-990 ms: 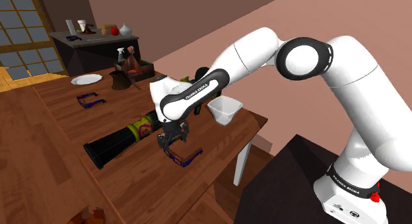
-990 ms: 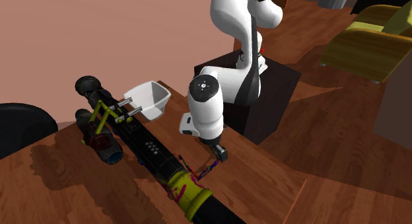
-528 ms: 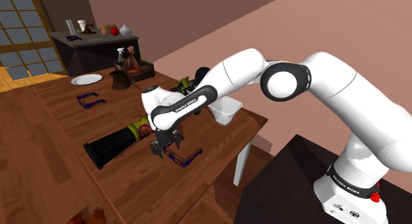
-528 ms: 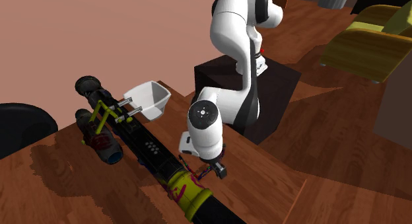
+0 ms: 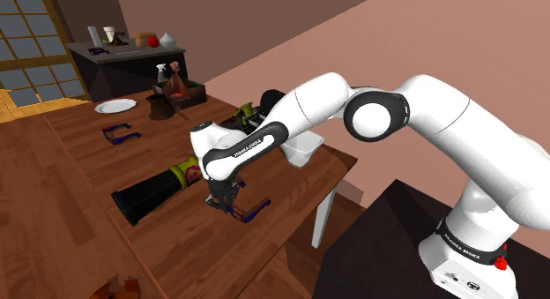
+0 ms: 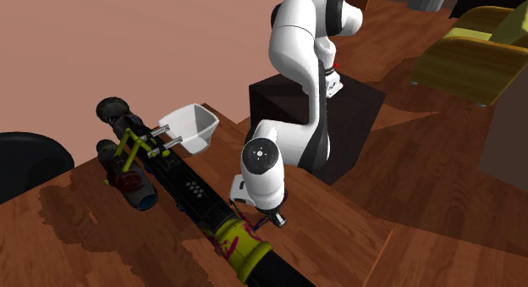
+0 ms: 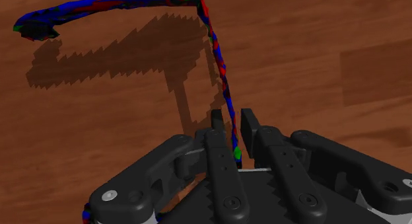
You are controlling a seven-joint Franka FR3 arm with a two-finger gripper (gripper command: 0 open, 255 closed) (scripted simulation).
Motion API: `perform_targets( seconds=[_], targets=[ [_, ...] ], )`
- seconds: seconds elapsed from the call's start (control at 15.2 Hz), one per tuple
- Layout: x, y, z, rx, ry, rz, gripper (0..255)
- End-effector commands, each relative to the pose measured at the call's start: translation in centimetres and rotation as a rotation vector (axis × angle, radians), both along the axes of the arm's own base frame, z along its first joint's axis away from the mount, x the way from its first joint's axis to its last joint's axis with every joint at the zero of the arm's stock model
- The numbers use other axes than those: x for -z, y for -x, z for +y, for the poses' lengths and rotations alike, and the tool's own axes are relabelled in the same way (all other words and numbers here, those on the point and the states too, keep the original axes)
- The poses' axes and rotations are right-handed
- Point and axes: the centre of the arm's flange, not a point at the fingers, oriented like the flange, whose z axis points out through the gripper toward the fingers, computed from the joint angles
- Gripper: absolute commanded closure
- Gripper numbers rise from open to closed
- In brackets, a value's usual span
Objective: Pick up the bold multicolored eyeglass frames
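Claw (image 5: 220, 198) (image 6: 272, 219) (image 7: 231, 120) down at the wooden table (image 5: 291, 187), near its edge. Not yet clenched on the front of the multicolored eyeglass frames (image 5: 247, 209) (image 7: 221, 77), fingers close on either side. Frames are blue, red and green and lie on the table just beside a black cylinder with a yellow-green band (image 5: 154, 191). White cup (image 5: 300, 147) stands near, behind the arm. A second blue pair of glasses (image 5: 121, 132) lies well apart, near a white plate (image 5: 115, 105).
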Motion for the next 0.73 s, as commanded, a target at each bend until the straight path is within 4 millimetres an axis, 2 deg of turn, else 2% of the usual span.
perform_targets(
  seconds=[0.0,0.4,0.66],
  targets=[
    [0.0,0.0,0.0,0.0,0.0,0.0,255],
    [0.1,0.0,0.0,0.0,0.0,0.0,255],
    [-2.1,0.0,0.0,0.0,0.0,0.0,255]
  ],
)
